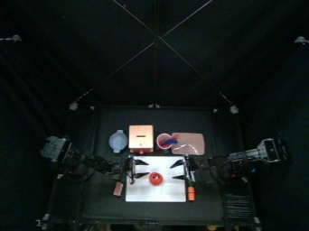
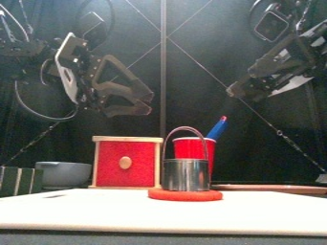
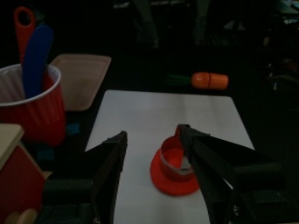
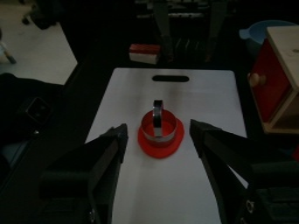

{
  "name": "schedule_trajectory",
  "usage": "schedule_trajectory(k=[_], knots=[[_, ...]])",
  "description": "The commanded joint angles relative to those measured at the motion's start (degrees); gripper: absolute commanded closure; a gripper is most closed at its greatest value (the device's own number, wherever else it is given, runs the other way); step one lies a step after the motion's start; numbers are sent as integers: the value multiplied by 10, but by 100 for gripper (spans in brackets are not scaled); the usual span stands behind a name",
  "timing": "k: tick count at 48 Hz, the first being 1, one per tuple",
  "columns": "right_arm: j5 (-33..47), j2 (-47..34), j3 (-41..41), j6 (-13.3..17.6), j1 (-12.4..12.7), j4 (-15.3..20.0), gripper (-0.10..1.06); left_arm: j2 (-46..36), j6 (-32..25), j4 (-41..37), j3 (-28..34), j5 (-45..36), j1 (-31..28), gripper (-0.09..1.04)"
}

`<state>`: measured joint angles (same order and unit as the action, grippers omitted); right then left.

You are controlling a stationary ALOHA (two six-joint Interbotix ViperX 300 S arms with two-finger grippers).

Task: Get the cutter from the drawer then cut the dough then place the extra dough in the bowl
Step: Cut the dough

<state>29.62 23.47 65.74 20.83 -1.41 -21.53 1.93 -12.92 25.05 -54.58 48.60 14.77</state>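
Both the left end effector [image 3: 152, 136] and right end effector [image 4: 158, 127] hang spread over the black table's [image 1: 225, 155] white board [image 1: 157, 193].

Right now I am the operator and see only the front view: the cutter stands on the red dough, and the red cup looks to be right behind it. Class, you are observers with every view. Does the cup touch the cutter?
Observer: No. The red cup stands off the white board, back beside the pink tray. The cutter is mid-board.
Operator: Is the dough centred under it?
Observer: Roughly. Both wrist views show dough rimming the cutter.
Operator: Is anything loose beside the board?
Observer: An orange toy lies just off its right edge.
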Motion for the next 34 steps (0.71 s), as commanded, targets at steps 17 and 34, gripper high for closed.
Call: schedule_trajectory(k=[17, 34], knots=[[211, -62, 45, -143, 6, 117, 6, 91, -2, -3, 66, 65, 20, 7], [356, -223, 20, -192, -73, 227, 6, 98, -1, -4, 57, 65, 22, 7]])
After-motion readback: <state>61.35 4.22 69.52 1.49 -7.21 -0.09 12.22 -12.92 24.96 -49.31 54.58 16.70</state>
